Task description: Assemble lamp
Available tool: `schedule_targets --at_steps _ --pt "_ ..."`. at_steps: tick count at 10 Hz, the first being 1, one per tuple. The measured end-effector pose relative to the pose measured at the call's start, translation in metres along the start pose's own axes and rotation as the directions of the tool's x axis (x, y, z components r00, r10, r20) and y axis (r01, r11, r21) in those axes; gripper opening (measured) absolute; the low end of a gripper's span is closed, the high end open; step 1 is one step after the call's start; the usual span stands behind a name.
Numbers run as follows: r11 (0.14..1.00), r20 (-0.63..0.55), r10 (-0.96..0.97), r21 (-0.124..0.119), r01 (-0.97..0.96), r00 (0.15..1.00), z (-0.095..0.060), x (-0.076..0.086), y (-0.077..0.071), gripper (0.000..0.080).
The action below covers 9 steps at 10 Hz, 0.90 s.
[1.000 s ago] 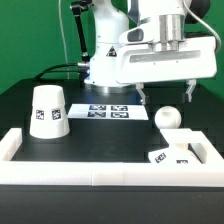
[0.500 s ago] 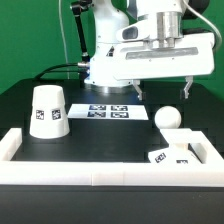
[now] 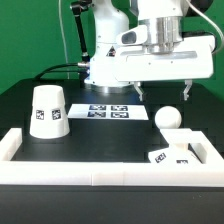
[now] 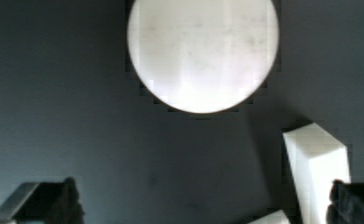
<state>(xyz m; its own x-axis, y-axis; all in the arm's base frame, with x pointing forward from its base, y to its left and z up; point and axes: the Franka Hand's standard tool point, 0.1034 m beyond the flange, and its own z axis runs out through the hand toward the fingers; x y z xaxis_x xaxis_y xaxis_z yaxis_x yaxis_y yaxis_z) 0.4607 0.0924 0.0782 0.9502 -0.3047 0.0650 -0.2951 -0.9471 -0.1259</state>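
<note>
The white ball-shaped bulb [image 3: 168, 117] sits on the black table at the exterior view's right, and shows at the top middle of the wrist view [image 4: 204, 52]. The flat square base [image 3: 180, 148] with its tag lies tilted against the rail at the front right; a white edge of it shows in the wrist view [image 4: 321, 165]. The truncated-cone shade [image 3: 47, 110] with a tag stands at the exterior view's left. My gripper [image 3: 163, 90] hangs open and empty above the table, just behind and above the bulb, its dark fingertips [image 4: 46, 205] wide apart.
The marker board [image 3: 112, 111] lies flat behind the table's middle. A long white border rail [image 3: 100, 171] runs along the front and up both sides. The robot's white base stands behind the board.
The gripper has shifted slightly toward the exterior view's left. The lamp parts have not moved.
</note>
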Motion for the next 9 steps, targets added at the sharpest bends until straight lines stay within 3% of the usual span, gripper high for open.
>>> schedule_targets --at_steps 1,4,5,9 --pt "1.000 0.033 -0.001 -0.006 0.002 0.999 0.001 -0.002 0.001 0.0698" --pt "0.997 0.302 0.069 -0.045 -0.059 0.951 0.002 -0.017 -0.004 0.0698" --pt "0.994 0.361 0.108 -0.040 -0.100 0.926 0.004 -0.020 -0.009 0.0698" --pt "0.995 0.561 0.098 -0.056 -0.081 0.822 0.010 -0.024 -0.003 0.0698"
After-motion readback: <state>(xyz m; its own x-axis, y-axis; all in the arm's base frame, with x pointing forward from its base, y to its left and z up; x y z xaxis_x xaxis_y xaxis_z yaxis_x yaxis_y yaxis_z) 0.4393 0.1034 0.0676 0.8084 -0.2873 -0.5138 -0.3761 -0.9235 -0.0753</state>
